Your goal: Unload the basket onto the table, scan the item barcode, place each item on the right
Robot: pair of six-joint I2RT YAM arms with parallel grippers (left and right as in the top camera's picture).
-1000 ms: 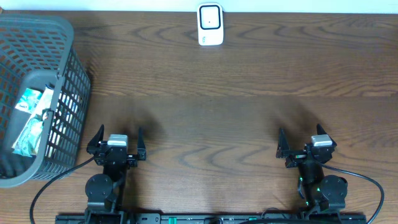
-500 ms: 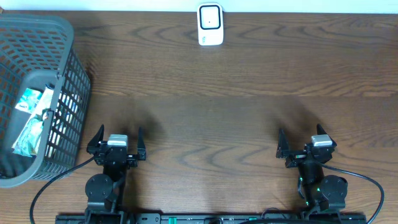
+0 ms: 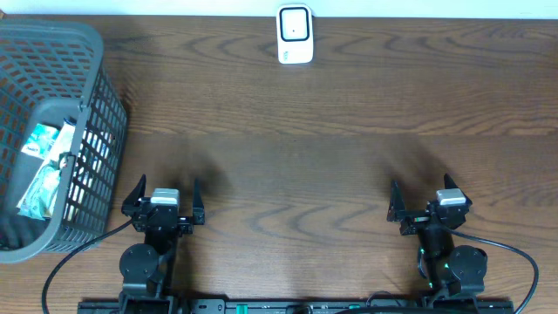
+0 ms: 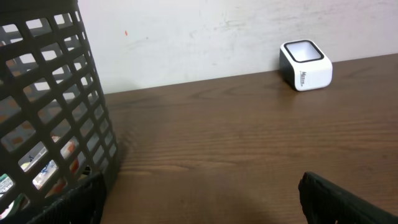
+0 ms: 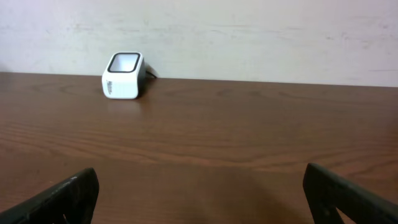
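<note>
The left jaws stand wide open and hold nothing, well above the desk (image 3: 288, 131) at its near edge. The right jaws are wide open as well and empty, also at the near edge, well apart from the left ones. Just beside the left arm (image 3: 150, 231), on its left side, stands a grey basket (image 3: 100, 122) with lattice walls. Inside it lie the items (image 3: 39, 170), white and teal packets. The white scanner (image 3: 295, 35) stands in the middle of the far edge, well apart from both pairs of jaws.
</note>
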